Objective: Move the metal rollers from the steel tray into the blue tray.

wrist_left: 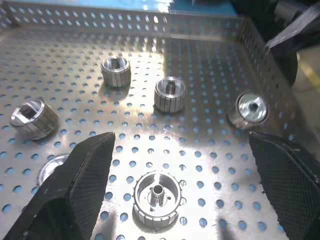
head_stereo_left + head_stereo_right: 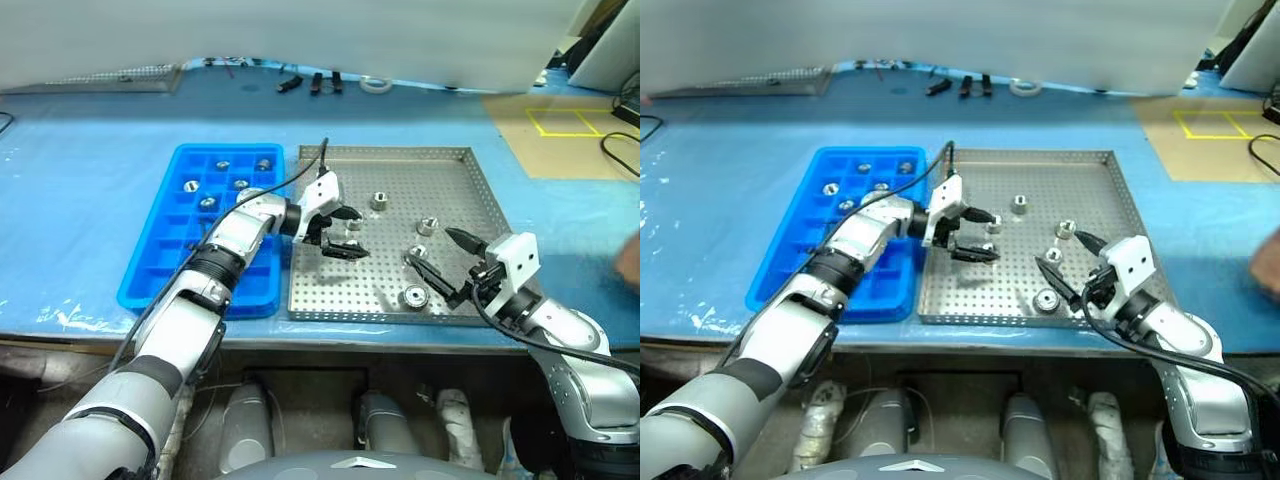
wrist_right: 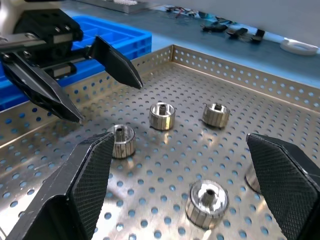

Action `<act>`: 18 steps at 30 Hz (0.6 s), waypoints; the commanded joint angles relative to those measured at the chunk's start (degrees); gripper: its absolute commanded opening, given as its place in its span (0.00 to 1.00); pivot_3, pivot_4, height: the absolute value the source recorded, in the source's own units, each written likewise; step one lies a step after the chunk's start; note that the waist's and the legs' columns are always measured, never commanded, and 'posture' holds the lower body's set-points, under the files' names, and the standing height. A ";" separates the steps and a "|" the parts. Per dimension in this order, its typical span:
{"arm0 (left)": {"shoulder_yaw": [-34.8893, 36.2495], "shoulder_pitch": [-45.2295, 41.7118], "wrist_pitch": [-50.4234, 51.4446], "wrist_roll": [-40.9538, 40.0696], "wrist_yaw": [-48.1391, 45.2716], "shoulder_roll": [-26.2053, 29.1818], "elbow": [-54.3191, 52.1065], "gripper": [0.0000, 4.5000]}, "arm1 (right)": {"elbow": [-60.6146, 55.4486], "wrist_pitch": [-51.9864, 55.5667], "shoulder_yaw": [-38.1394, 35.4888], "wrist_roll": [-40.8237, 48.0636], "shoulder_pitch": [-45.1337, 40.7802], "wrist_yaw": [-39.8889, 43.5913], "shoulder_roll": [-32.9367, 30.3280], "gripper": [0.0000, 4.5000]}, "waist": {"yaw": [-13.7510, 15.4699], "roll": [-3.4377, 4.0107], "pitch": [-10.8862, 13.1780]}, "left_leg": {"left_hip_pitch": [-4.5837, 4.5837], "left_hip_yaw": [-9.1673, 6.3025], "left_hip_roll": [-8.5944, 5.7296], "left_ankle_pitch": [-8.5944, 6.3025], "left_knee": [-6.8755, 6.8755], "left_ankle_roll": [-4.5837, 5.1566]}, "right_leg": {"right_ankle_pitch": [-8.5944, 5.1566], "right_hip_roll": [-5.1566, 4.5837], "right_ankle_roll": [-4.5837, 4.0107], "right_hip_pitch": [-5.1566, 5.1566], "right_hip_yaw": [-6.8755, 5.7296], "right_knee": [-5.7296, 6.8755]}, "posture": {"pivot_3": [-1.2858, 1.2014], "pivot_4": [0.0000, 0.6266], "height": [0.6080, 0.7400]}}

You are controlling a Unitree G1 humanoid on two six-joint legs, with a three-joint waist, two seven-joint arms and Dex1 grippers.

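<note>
The right gripper [image 2: 443,262], nearest the camera, hangs over the near right part of the steel tray [image 2: 452,153], its two black fingers spread wide with nothing between them. In the right wrist view one roller [image 3: 207,201] sits on the perforated floor between those fingers, untouched, with three more beyond it [image 3: 162,115] [image 3: 215,114] [image 3: 122,140]. The left gripper [image 2: 345,232] reaches in from the blue tray's side over the left half of the steel tray, angled slightly downward; its fingers [image 1: 80,187] also stand well apart and empty. In the left wrist view a roller [image 1: 157,196] lies on the floor between the fingertips, clear of both, and further rollers lie beyond it [image 1: 170,94] [image 1: 116,71] [image 1: 33,118] [image 1: 251,109]. Of the metal rollers [image 2: 379,202], the head camera shows about five loose in the steel tray, standing apart from one another across its middle and near right; one close under the left gripper is partly hidden, so the count is approximate. The blue tray [image 2: 150,275] lies just beside the steel tray's left rim, and five rollers [image 2: 222,165] sit in separate compartments at its far end. Both trays rest on a blue table covering [image 2: 80,200]. Small black parts [image 2: 310,83] and a white ring [image 2: 377,84] lie at the far edge.
</note>
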 commanded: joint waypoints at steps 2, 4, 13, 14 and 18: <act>-0.76 -3.18 -6.10 4.45 0.34 -0.74 7.28 1.00 | -4.51 -0.74 -2.15 -0.17 2.08 -2.24 0.81 0.99 | -0.92 0.00 0.00 | -0.03 0.00 -0.01 -0.02 -0.01 0.03 | 0.00 0.00 0.01 -0.01 0.01 -0.07 | 0.37 0.24 1.00; -1.39 -4.12 -7.57 6.60 0.73 -1.63 10.26 1.00 | -5.56 -0.77 -2.77 -0.23 3.64 -3.16 1.33 0.99 | -1.02 0.00 0.00 | -0.04 0.00 -0.01 -0.03 0.00 0.05 | 0.00 -0.01 0.01 -0.01 0.01 -0.11 | 0.36 0.24 1.00; -1.18 -4.76 -10.80 11.24 1.06 -3.16 15.40 1.00 | -8.68 -0.35 -2.65 -0.17 6.93 -4.70 1.65 0.99 | -1.75 0.00 0.00 | -0.15 0.00 -0.02 -0.11 -0.03 0.17 | 0.01 -0.05 0.00 0.07 -0.05 -0.43 | 0.35 0.24 1.00; -0.99 -4.78 -10.88 11.58 1.66 -3.31 15.76 1.00 | -8.85 -0.26 -2.61 -0.17 7.02 -4.85 1.65 0.99 | -1.80 0.00 0.00 | -0.15 0.00 -0.02 -0.12 -0.03 0.19 | 0.01 -0.05 0.00 0.10 -0.06 -0.48 | 0.35 0.24 1.00; -0.27 -4.81 -11.48 12.29 3.72 -3.67 16.74 1.00 | -9.23 -0.15 -2.44 -0.23 7.27 -5.19 1.58 0.99 | -1.87 0.00 0.00 | -0.15 0.00 -0.03 -0.19 -0.04 0.29 | 0.01 -0.07 0.00 0.18 -0.08 -0.60 | 0.35 0.24 1.00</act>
